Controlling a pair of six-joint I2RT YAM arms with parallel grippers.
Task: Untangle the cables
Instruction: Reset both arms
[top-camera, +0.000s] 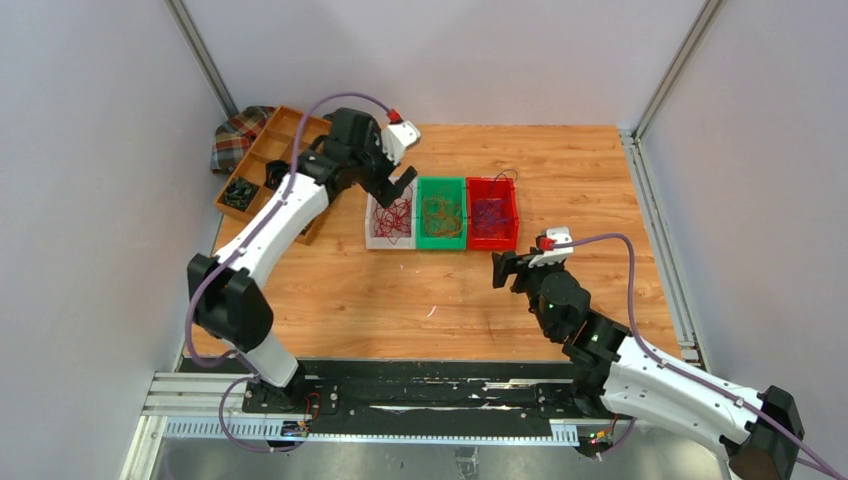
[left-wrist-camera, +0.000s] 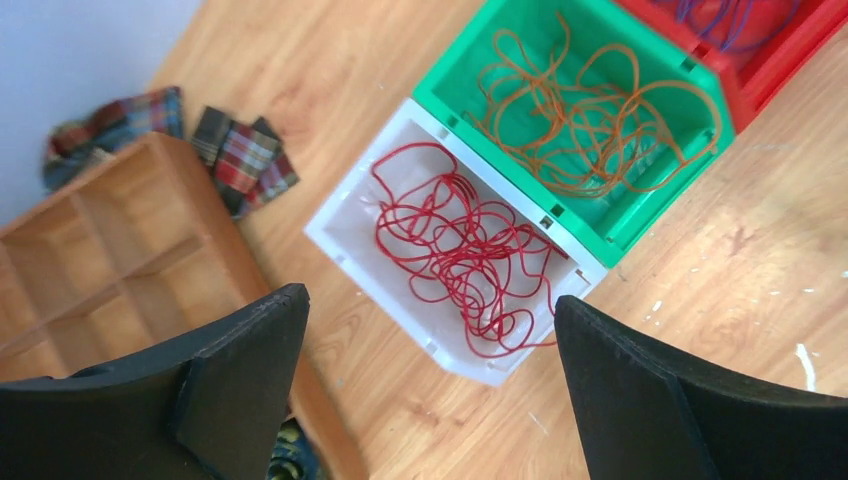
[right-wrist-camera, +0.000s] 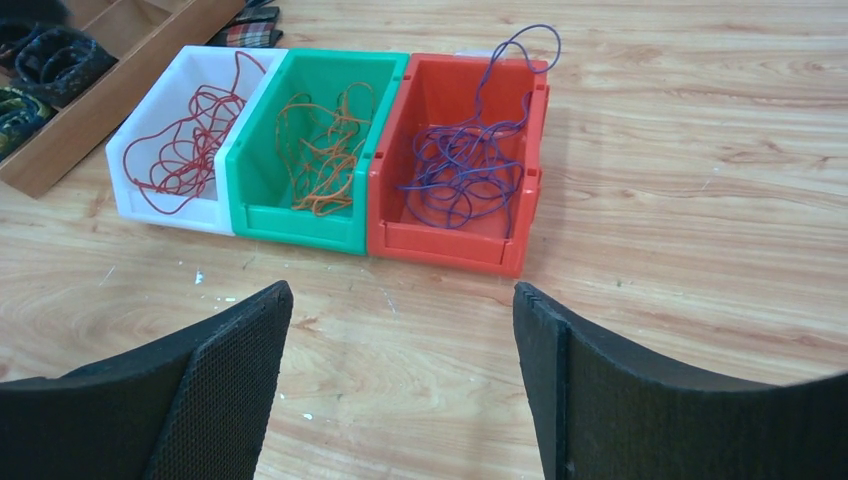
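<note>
The cables lie sorted by colour in three bins side by side. Red cables (left-wrist-camera: 460, 250) fill the white bin (top-camera: 374, 238), orange cables (left-wrist-camera: 580, 120) the green bin (top-camera: 441, 241), and purple cables (right-wrist-camera: 460, 170) the red bin (top-camera: 492, 243). One purple loop (right-wrist-camera: 530, 45) rises over the red bin's far rim. My left gripper (top-camera: 398, 186) hovers above the white bin's far end, open and with nothing between its fingers (left-wrist-camera: 250, 370). The right gripper (top-camera: 503, 270) hangs over bare table just in front of the red bin, also open and holding nothing (right-wrist-camera: 400, 287).
A wooden compartment tray (top-camera: 265, 150) stands at the back left with black coiled bundles (top-camera: 240, 192) in it, and a plaid cloth (top-camera: 238, 135) lies behind it. Grey enclosure walls surround the table. A metal rail (top-camera: 400, 400) runs along the near edge.
</note>
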